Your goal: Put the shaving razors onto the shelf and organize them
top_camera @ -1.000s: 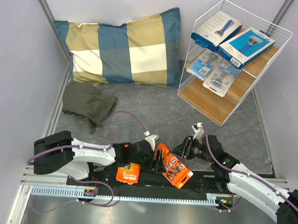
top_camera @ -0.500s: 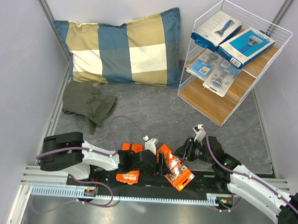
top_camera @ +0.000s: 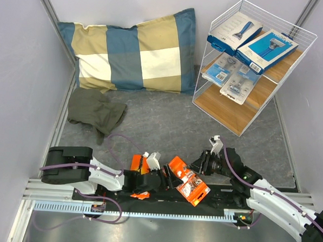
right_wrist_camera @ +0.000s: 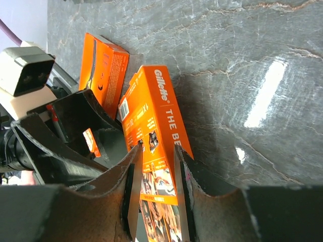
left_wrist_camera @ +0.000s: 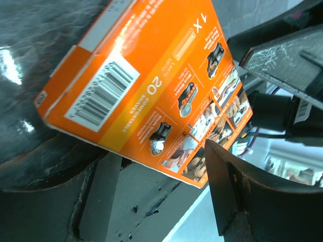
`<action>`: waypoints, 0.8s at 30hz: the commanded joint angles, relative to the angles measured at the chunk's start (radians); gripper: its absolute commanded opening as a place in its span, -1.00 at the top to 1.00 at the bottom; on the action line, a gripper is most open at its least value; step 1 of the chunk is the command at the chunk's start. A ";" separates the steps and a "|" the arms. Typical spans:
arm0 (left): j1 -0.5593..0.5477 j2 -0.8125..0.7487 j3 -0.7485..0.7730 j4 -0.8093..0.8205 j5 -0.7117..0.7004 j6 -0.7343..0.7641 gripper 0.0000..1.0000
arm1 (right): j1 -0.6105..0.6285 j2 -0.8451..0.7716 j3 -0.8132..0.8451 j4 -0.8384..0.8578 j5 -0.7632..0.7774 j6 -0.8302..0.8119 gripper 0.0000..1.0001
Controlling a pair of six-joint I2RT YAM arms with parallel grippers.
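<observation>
- Your right gripper (right_wrist_camera: 157,147) is clamped on the edge of one orange card (right_wrist_camera: 154,121), held tilted over the near edge of the table (top_camera: 166,126), right of centre.
- Your left gripper (top_camera: 167,179) is spread wide just left of that card, grasping nothing.
- The second orange card (right_wrist_camera: 103,70) lies farther left, beside your left arm.
- Two blue boxes (top_camera: 265,50) and two blister packs (top_camera: 231,76) sit on the shelf (top_camera: 243,112), far right.

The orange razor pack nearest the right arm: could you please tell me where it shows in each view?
Top external: pack at bottom centre.
Left wrist: pack fills the centre, barcode showing.
Right wrist: pack centre, between the fingers.
Shared landmark: grey tabletop.
</observation>
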 commanded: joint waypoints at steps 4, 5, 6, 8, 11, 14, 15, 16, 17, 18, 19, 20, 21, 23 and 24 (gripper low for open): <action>-0.094 -0.047 -0.111 -0.059 -0.145 -0.166 -0.43 | 0.011 0.015 0.033 -0.080 -0.098 -0.027 0.24; -0.106 -0.070 -0.119 -0.061 -0.158 -0.172 -0.43 | 0.011 0.015 0.036 -0.088 -0.096 -0.030 0.24; -0.112 -0.079 -0.134 -0.061 -0.180 -0.186 -0.42 | 0.011 0.015 0.039 -0.103 -0.096 -0.036 0.24; -0.122 -0.105 -0.143 -0.062 -0.196 -0.190 -0.41 | 0.012 0.015 0.043 -0.120 -0.098 -0.045 0.24; -0.125 -0.128 -0.152 -0.070 -0.213 -0.195 -0.40 | 0.011 0.018 0.053 -0.152 -0.092 -0.062 0.24; -0.126 -0.133 -0.155 -0.076 -0.221 -0.193 -0.40 | 0.011 0.023 0.060 -0.180 -0.092 -0.079 0.24; -0.126 -0.133 -0.154 -0.075 -0.222 -0.193 -0.40 | 0.011 0.023 0.060 -0.184 -0.093 -0.081 0.24; -0.125 -0.127 -0.151 -0.075 -0.222 -0.190 -0.40 | 0.012 0.021 0.062 -0.185 -0.095 -0.082 0.24; -0.126 -0.122 -0.148 -0.075 -0.221 -0.190 -0.40 | 0.012 0.022 0.060 -0.186 -0.098 -0.082 0.24; -0.125 -0.113 -0.140 -0.075 -0.218 -0.189 -0.40 | 0.012 0.024 0.063 -0.186 -0.099 -0.082 0.24; -0.125 -0.108 -0.134 -0.075 -0.219 -0.187 -0.40 | 0.011 0.026 0.065 -0.185 -0.104 -0.085 0.24; -0.125 -0.105 -0.129 -0.073 -0.221 -0.187 -0.40 | 0.012 0.029 0.066 -0.186 -0.105 -0.087 0.24; -0.125 -0.098 -0.120 -0.070 -0.228 -0.183 -0.40 | 0.012 0.030 0.066 -0.188 -0.108 -0.088 0.24; -0.125 -0.093 -0.108 -0.062 -0.244 -0.163 -0.37 | 0.012 0.033 0.068 -0.189 -0.111 -0.093 0.25; -0.126 -0.091 -0.099 -0.059 -0.262 -0.158 -0.36 | 0.012 0.033 0.065 -0.189 -0.111 -0.093 0.25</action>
